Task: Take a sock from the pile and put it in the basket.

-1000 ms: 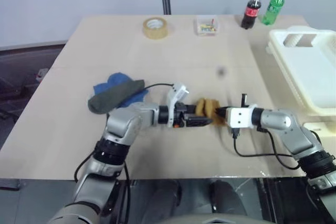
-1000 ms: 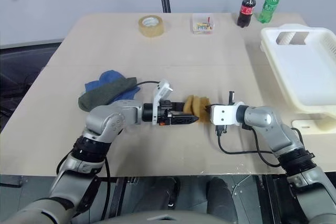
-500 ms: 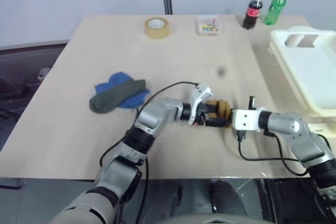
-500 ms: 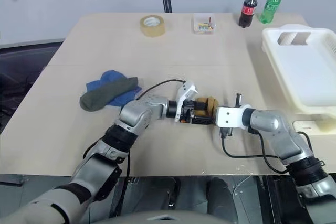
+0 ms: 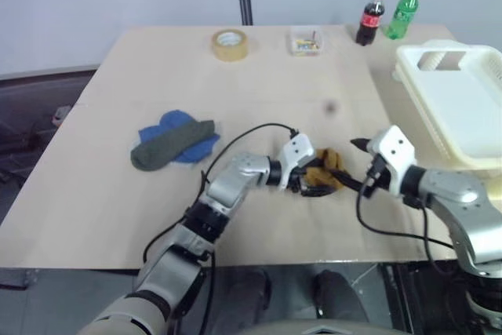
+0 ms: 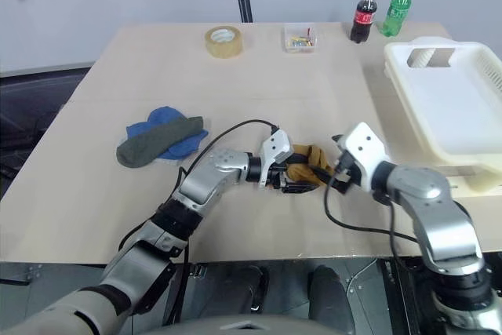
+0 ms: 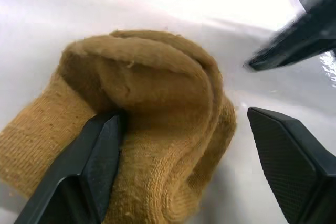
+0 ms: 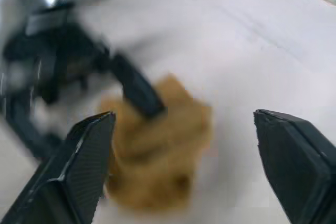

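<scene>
Left wrist view: my left gripper (image 7: 178, 161) stands spread, one finger (image 7: 89, 166) pressed into the side of the mustard sock (image 7: 152, 124), the other finger clear of it over bare table. The sock is a crumpled bundle on the table (image 5: 118, 100), with no plain long axis.

Left eye view: the sock (image 5: 325, 174) lies between my two grippers, touching the left gripper (image 5: 302, 182) and just beside the right gripper (image 5: 362, 164). My left forearm reaches across in front of me, its gripper pointing toward my right and slightly down. My right gripper hangs above the table on the sock's right side, pointing back at it; in the right wrist view its fingers (image 8: 84, 166) are spread wide with the sock below and between them, not held.

The rest of the pile (image 5: 174, 140) lies well apart to my left; the basket (image 5: 463, 107) stands at my right, nearer the right arm. In my judgement the right gripper is better placed to carry the sock there.
</scene>
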